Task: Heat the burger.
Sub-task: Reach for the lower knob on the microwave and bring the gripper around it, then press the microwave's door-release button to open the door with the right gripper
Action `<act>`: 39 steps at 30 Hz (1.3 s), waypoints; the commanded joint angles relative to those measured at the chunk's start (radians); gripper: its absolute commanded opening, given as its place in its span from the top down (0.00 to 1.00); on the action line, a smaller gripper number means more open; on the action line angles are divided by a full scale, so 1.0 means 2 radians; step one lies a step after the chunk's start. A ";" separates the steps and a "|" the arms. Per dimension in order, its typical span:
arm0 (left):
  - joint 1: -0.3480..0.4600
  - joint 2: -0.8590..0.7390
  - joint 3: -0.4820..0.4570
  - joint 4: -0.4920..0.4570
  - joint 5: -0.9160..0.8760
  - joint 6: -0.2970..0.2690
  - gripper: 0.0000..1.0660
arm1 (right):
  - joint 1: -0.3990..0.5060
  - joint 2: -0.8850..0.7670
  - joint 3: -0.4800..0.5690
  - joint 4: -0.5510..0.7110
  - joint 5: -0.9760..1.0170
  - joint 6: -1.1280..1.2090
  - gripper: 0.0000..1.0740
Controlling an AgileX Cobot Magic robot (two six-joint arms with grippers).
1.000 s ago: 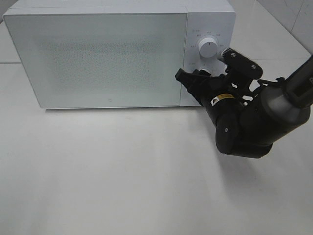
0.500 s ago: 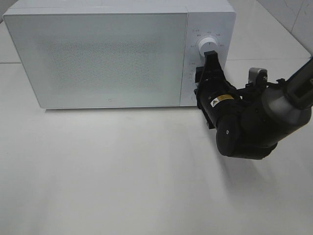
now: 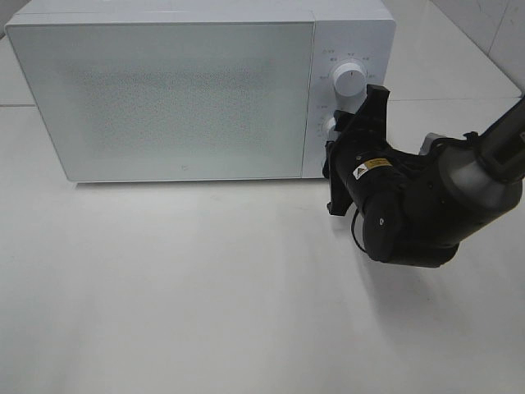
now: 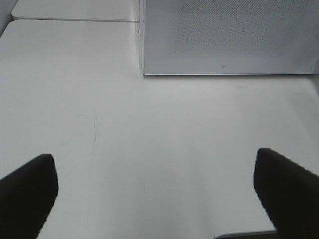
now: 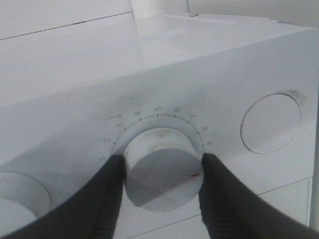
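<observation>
The white microwave (image 3: 180, 90) stands at the far side of the table (image 3: 205, 304), door (image 3: 164, 98) shut flat against its face. The right gripper (image 5: 162, 165) is in at the control panel on the microwave's right, and its two black fingers (image 5: 112, 191) pinch the lower dial (image 5: 162, 172) from either side, pads touching its rim. A small red mark (image 5: 194, 175) shows on the dial's face, and printed numbers arc around it. The upper dial (image 3: 349, 80) sits free just above the arm. Over on the left, the left gripper (image 4: 154, 164) hangs above bare table near the microwave's front, jaws spread wide, nothing between them. And the burger? It shows in no view, and the frosted door gives nothing away, so its place cannot be told.
</observation>
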 commanded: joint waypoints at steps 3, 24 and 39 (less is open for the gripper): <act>0.000 -0.009 0.002 -0.005 -0.006 -0.003 0.06 | -0.004 -0.008 -0.023 -0.076 -0.042 -0.007 0.99; 0.000 -0.009 0.002 -0.005 -0.006 -0.003 0.06 | -0.004 -0.004 -0.023 0.013 -0.067 -0.105 0.69; 0.000 -0.009 0.002 -0.005 -0.006 -0.003 0.06 | -0.004 -0.023 0.018 -0.013 -0.037 -0.130 0.28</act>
